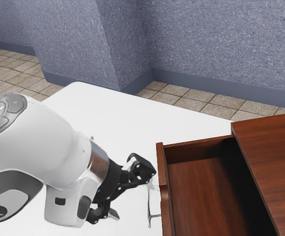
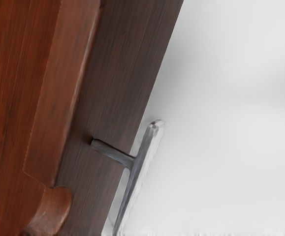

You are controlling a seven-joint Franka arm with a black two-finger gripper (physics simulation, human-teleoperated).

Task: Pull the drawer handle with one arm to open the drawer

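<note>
Drawer point(image 1: 160, 189) stands pulled out from the wood cabinet point(image 1: 272, 152) on white counter point(image 1: 132, 113), inside bare. Metal handle point(image 1: 151, 206) on drawer front, facing the arm. Hand point(image 1: 131, 193) just beside handle, on ext. view's left, fingers spread, gripping nothing. Wrist view: handle point(image 2: 142, 164) w/ its post, close up.

white arm point(image 1: 34, 147) — silver wrist ring point(image 1: 99, 166), black hand point(image 1: 132, 192)

My gripper point(image 1: 132, 192) black; my arm point(image 1: 39, 147) white, grey trim; drawer point(image 1: 201, 182) reddish-brown, fine wood grain; handle point(image 1: 151, 206) silver-grey; table point(image 1: 122, 118) plain white; wall point(image 1: 206, 34) blue-grey, speckled; floor point(image 1: 14, 73) beige tiles.
</note>
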